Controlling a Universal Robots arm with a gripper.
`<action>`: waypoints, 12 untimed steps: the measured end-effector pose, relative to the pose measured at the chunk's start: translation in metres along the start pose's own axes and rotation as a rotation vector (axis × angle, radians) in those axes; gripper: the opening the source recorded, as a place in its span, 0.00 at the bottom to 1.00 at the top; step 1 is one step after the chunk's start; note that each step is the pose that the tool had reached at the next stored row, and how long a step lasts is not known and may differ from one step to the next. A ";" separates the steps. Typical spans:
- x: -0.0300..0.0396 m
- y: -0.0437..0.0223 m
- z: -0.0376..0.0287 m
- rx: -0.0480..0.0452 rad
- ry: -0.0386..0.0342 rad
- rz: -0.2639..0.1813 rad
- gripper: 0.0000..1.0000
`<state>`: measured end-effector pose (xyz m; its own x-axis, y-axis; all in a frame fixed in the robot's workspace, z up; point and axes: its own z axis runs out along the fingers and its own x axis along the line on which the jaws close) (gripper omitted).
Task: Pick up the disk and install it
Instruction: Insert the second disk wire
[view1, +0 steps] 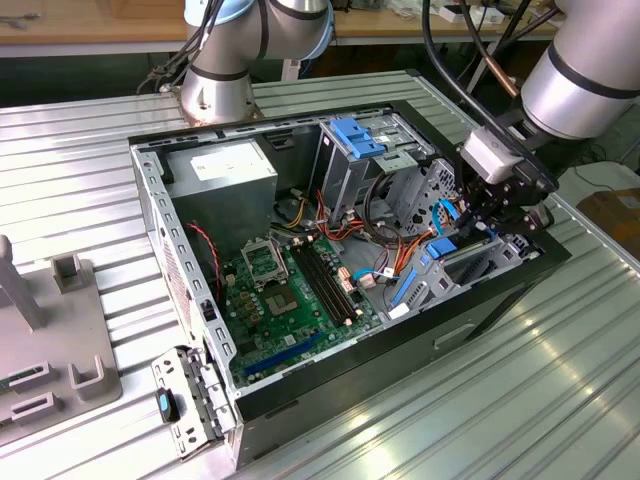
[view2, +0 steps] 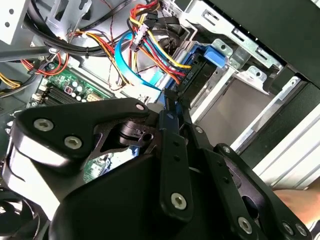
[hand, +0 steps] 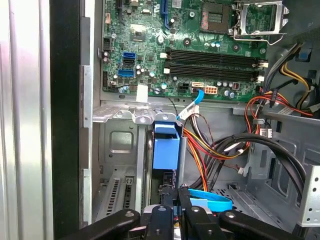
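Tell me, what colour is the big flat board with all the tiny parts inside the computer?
Green. The board shows best in the first wrist view.

Open computer case (view1: 150, 200) holds green motherboard (view1: 290, 300) and coloured cables (hand: 210, 150).

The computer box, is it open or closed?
Open: the computer case has no side cover on top; its green motherboard shows inside.
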<state>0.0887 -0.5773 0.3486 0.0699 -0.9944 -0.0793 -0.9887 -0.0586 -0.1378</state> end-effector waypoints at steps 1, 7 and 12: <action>0.0006 0.0002 0.0003 -0.0001 -0.0004 -0.002 0.16; 0.0015 -0.0014 0.0010 -0.0013 -0.0022 -0.016 0.16; 0.0023 -0.0015 0.0020 0.0107 -0.0033 -0.030 0.16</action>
<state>0.0906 -0.5793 0.3467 0.1001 -0.9919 -0.0782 -0.9847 -0.0875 -0.1508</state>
